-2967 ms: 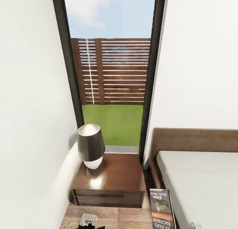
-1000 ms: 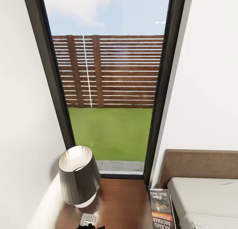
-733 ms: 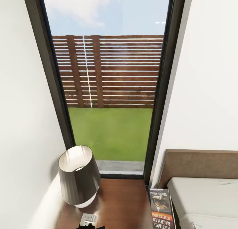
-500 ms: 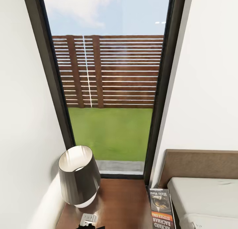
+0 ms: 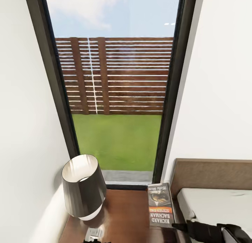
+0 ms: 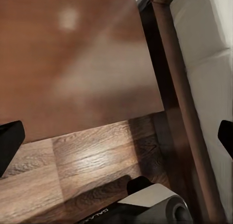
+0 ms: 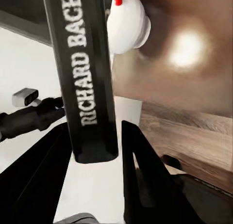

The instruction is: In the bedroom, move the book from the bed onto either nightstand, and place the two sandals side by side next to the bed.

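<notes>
One book [image 7: 90,73] is being gripped by the right gripper [image 7: 94,151]; in the right wrist view its spine, lettered "RICHARD BACH…", is being clamped at its near end between the two dark fingers [image 7: 138,161], a detail hidden in the head view, where only the dark arm is being seen at the lower right. In the head view the book [image 5: 160,205] is being held flat over the right edge of the nightstand [image 5: 126,215], just beside the bed [image 5: 217,204], its long axis running away from the robot, the orange band and title at the near end. Whether it is touching the wood cannot be told. In the left wrist view the left gripper [image 6: 116,136] is being held wide open above the nightstand top [image 6: 73,54] and the plank floor [image 6: 73,170], with the bed frame alongside. One lamp [image 5: 84,187] is standing at the nightstand's left. Farther off, one tall window [image 5: 115,95] is showing grass and a slatted fence [image 5: 115,76].
</notes>
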You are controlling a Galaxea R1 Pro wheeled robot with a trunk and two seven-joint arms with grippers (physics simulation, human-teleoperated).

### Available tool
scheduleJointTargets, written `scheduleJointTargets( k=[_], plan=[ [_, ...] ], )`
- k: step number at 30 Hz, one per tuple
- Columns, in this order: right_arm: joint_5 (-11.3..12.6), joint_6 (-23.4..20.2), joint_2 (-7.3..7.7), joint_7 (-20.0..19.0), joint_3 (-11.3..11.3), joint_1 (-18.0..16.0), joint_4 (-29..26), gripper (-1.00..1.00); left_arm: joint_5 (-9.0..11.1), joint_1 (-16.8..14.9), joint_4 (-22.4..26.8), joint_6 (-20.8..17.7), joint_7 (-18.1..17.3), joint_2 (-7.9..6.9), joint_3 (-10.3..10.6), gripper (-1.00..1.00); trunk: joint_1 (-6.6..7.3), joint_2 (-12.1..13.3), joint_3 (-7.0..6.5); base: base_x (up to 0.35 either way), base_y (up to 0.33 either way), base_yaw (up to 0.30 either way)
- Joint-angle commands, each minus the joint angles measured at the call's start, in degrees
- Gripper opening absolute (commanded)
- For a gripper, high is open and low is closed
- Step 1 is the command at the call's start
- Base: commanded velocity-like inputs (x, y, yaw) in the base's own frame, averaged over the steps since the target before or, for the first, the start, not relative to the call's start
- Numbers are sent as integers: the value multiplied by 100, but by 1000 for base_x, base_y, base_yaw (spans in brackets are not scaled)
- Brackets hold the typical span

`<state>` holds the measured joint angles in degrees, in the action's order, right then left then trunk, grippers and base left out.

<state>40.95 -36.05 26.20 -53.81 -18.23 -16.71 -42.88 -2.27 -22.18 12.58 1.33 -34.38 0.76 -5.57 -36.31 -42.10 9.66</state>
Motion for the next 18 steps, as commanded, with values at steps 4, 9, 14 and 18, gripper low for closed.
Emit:
scheduleJointTargets(
  k=[4,9,14,18],
  plan=[
    [24,-416,-5,41,414,-21,-139,-100,-27,-6,-65,16,-32,3,-42,100,-1,-7,10,0,0,0],
    [22,-506,-1097,838,569,-87,45,-100,-28,-6,-83,17,-33,3,-41,100,-1,-7,10,0,0,0],
    [573,-506,-1783,1844,598,-151,48,-100,-26,-6,-82,17,-33,6,-41,100,-1,-7,10,0,0,0],
    [997,-502,-2009,2139,601,-432,45,-100,-22,-6,-84,18,-42,11,-41,100,-1,-7,10,0,0,0]
  ],
)
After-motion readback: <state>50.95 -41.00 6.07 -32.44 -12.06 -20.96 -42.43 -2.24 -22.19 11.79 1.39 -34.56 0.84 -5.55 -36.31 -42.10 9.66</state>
